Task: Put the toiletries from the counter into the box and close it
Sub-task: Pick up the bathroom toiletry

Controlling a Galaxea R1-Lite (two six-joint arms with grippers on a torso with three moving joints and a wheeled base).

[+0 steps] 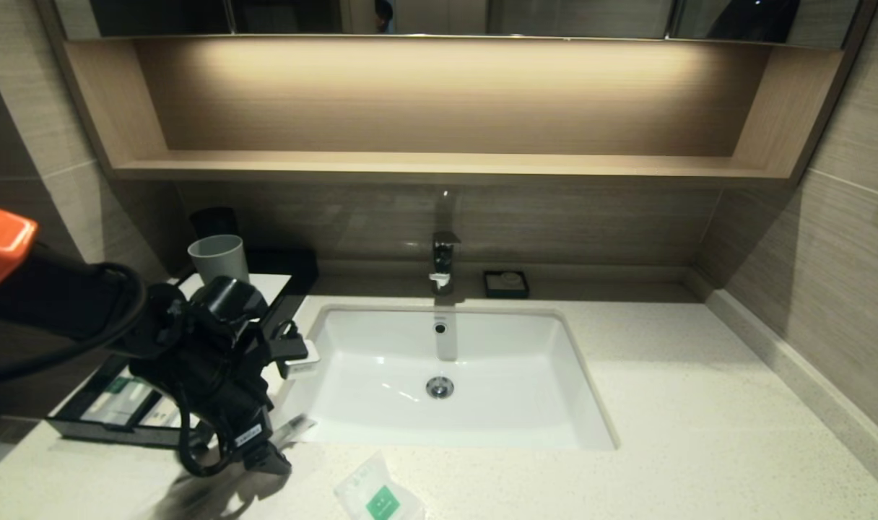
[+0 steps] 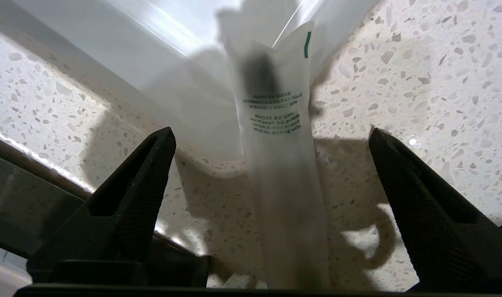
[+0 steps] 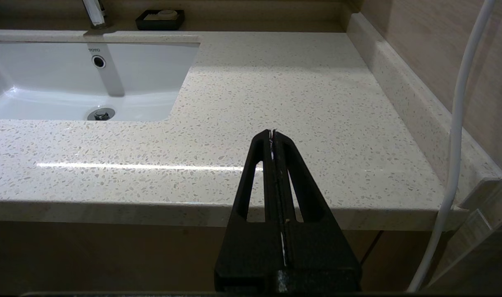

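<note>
The left gripper (image 2: 271, 136) hangs spread wide and empty, straddling a clear-wrapped stick (image 2: 282, 165) on the counter (image 1: 663, 404) at the sink's (image 1: 540, 426) seven-o'clock corner. Lower squarely, pinch mid-length; the wrapper probably slips. The box (image 1: 78, 426) sits at nine o'clock; the right gripper (image 3: 273, 134) is parked, pressed together

Cream stone, white sink, chrome fittings

The tabletop (image 1: 699, 404) is pale cream with brown-grey speckles; the sink (image 1: 381, 347) is plain white. The sachet (image 1: 378, 493) is translucent with a green square label, the wrapped stick (image 2: 284, 165) cloudy white with green print. The box (image 1: 107, 426) is black, the cup (image 1: 219, 258) grey, the left hand (image 2: 271, 136) black.
</note>
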